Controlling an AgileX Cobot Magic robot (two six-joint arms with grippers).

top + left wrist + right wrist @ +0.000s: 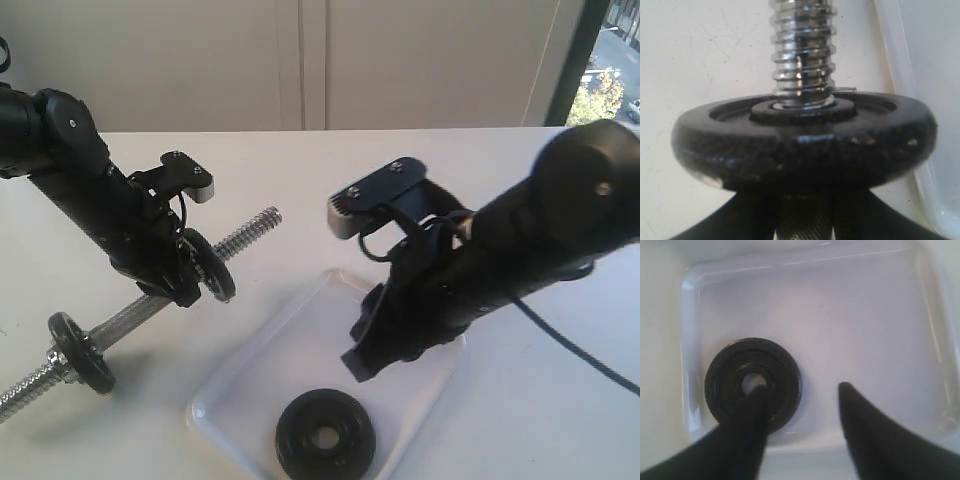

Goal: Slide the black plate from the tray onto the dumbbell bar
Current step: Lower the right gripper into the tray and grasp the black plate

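One plate [325, 435] is lying flat at the near end of the tray [300, 340]. The right gripper [802, 387] is hanging over it, its arm angling steeply down, jaws partly open and holding nothing. The left gripper [190, 283] is clamping the bar [130, 318] behind a mounted disc [210, 265], with the bar's threaded end tilting upward.

The right gripper [801, 387] blocks the middle of the tray [230, 385]; the black plate [325, 435] in its corner lies uncovered; the dumbbell bar [250, 232] alongside carries two discs.
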